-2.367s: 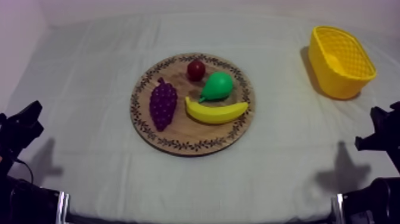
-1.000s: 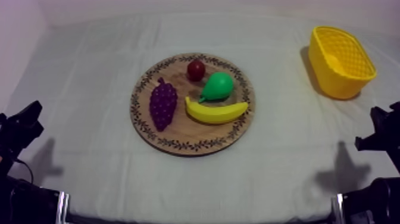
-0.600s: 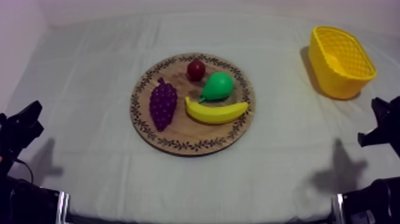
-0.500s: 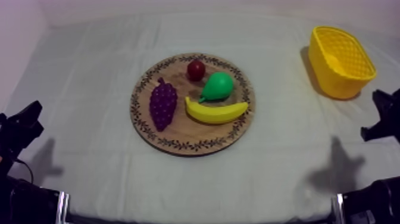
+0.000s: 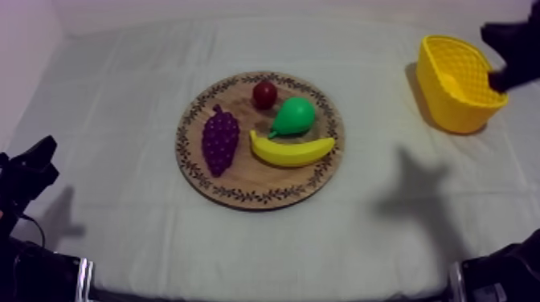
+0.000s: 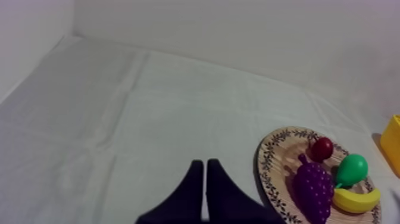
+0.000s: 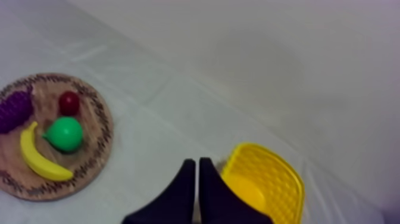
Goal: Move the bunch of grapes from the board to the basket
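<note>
right gripper (image 7: 197, 162) hung by the yellow basket (image 5: 460, 80) with its fingers (image 7: 186, 183) pressed together, holding nothing; left gripper (image 6: 205, 164) sat low, fingers together too. the bunch of grapes (image 5: 220, 141) lay on the wooden board (image 5: 241, 197), just beside the banana (image 5: 291, 151), well apart from the basket. a grab with fingers not opened wide might just shove the grapes into the banana.

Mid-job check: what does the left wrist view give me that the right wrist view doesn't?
Left wrist view: my left pincer, shut as a narrow wedge, and the whole bunch of grapes. Right wrist view: my right pincer, also shut, beside the yellow basket with its open inside. Both: the wooden board, small red fruit, pear and banana.
</note>
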Tool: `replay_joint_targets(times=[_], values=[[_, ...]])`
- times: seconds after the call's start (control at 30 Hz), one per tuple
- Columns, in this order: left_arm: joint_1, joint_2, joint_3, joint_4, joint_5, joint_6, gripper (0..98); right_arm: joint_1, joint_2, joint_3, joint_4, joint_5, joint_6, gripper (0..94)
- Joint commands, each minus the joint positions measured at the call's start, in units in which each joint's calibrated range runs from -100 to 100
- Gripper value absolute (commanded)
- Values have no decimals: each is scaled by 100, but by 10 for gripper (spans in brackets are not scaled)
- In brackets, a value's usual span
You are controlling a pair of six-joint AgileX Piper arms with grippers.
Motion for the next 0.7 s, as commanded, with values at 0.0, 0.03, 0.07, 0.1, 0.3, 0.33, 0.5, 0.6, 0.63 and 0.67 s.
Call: replay_joint_targets(times=[0.0,0.03,0.07,0.1,0.3,0.33,0.5,0.6,0.63,0.67], values=[[0,0,-2,-4,-5,-2,1,-392,891,-1158,166,259,-360,2],[0,0,-2,-4,-5,-1,1,-521,1098,-1418,244,402,-508,2],[0,0,-2,-4,-5,-1,1,-643,1301,-1686,298,580,-637,2],[0,0,-2,-4,-5,-2,1,-757,1507,-1964,317,801,-734,2],[0,0,-2,-4,-5,0,1,-1283,2645,-3583,184,2103,-1021,2],[0,0,-2,-4,-5,0,1,-1356,2825,-3842,180,2288,-1088,2],[0,0,-2,-4,-5,0,1,-1688,3686,-5064,205,3193,-1505,2],[0,0,-2,-4,-5,1,1,-1815,4188,-5729,204,3641,-1820,2],[0,0,-2,-4,-5,1,1,-1848,4345,-5935,194,3764,-1924,2],[0,0,-2,-4,-5,1,1,-1878,4499,-6135,184,3876,-2029,2]])
